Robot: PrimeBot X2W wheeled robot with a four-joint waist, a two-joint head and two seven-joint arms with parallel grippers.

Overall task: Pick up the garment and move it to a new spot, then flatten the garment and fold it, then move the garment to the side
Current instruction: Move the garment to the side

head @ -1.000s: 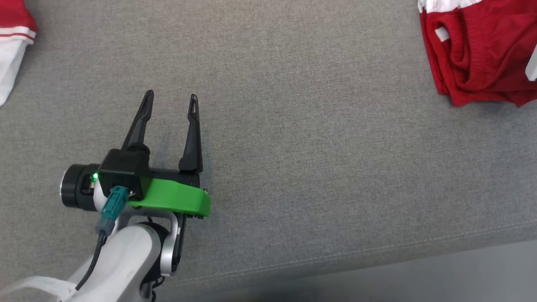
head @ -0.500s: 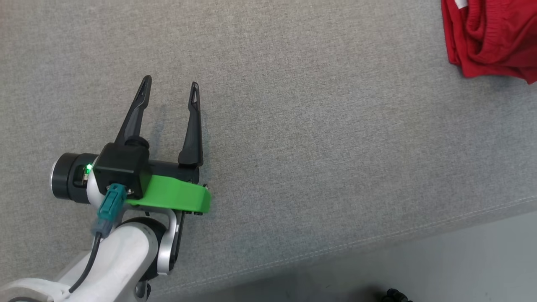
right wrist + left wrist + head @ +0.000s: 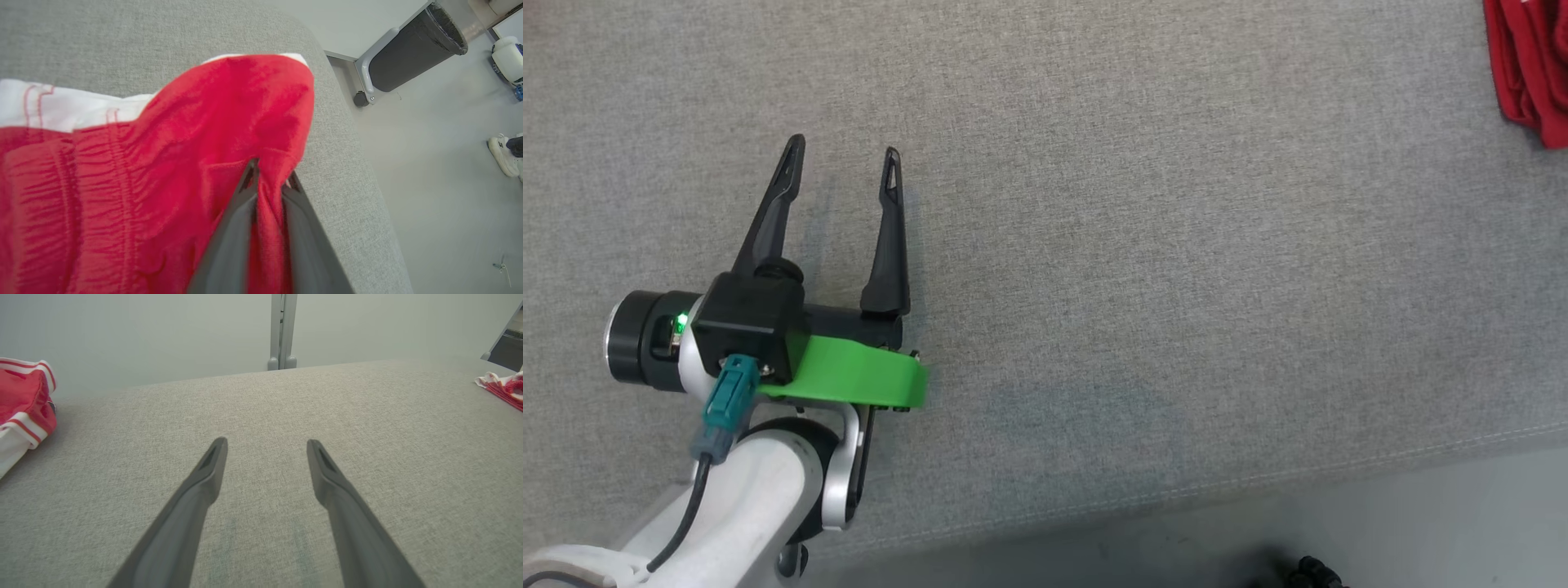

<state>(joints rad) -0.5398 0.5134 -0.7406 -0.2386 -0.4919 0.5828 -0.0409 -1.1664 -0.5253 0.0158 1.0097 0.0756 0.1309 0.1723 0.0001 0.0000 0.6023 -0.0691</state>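
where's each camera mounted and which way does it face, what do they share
Head view: on the head, facing down at the grey cushion; shows the open left gripper and pale forearm.
Left wrist view: on that wrist, facing along its open fingers across the cushion.
Right wrist view: on that wrist, facing down at the red garment, right gripper shut on it.
Shared: head and left wrist views both show the left gripper and cushion.
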